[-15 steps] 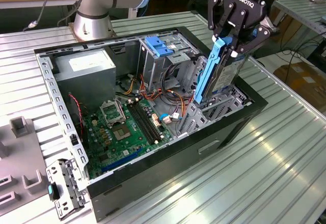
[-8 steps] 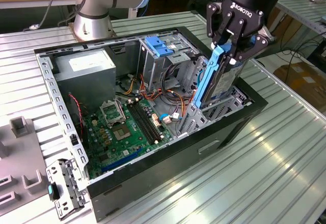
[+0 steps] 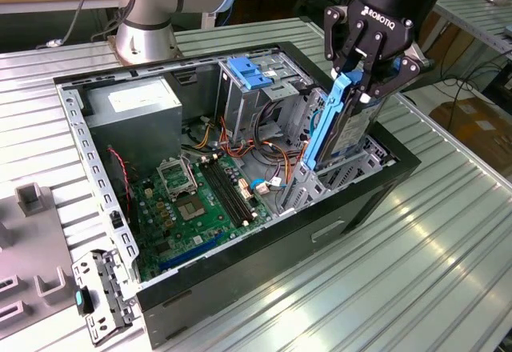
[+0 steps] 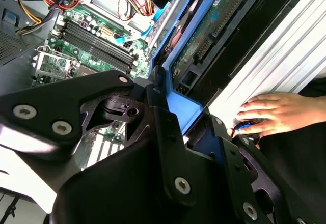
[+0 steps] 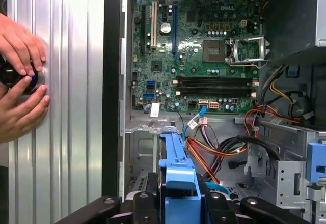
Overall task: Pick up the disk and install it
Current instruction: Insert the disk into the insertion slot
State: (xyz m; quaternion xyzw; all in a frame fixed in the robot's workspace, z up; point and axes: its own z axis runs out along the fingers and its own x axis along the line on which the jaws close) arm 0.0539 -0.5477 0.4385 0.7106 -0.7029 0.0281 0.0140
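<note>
Here, the gripper (image 3: 358,86) hangs over the corner of the open computer case (image 3: 264,284) at the exterior view's right. Its black fingers (image 3: 390,76) are drawn in narrow and clamp the top edge of the disk (image 3: 350,132) from both flat sides, on its blue frame.

The disk stands on edge, near upright, leaning a little. Its upper part is above the case rim. Its lower end is down between the grey metal walls of the drive bay (image 3: 352,164). Whether it is fully seated, cannot tell. In the first wrist view the blue frame (image 5: 178,183) runs straight out from between the fingers. In the second wrist view the disk's green circuit-board face (image 4: 214,25) shows.

Edges and room:
- The case's black wall is just beside the disk on the exterior view's right.
- On the other side, orange, red and black cables (image 5: 219,150) crowd close to the bay.
- A second cage with a blue clip (image 3: 252,72) on top stands near.
- The motherboard (image 3: 192,200) lies flat on the case floor, apart from the disk.
- A ribbed metal worktop (image 3: 400,280) surrounds the case.

Print: white lettering on the gripper body, and a white label on the grey power supply (image 3: 132,116).

A person's hands (image 5: 20,46) rest on the worktop just outside the case, around a dark round knob (image 5: 19,76).
</note>
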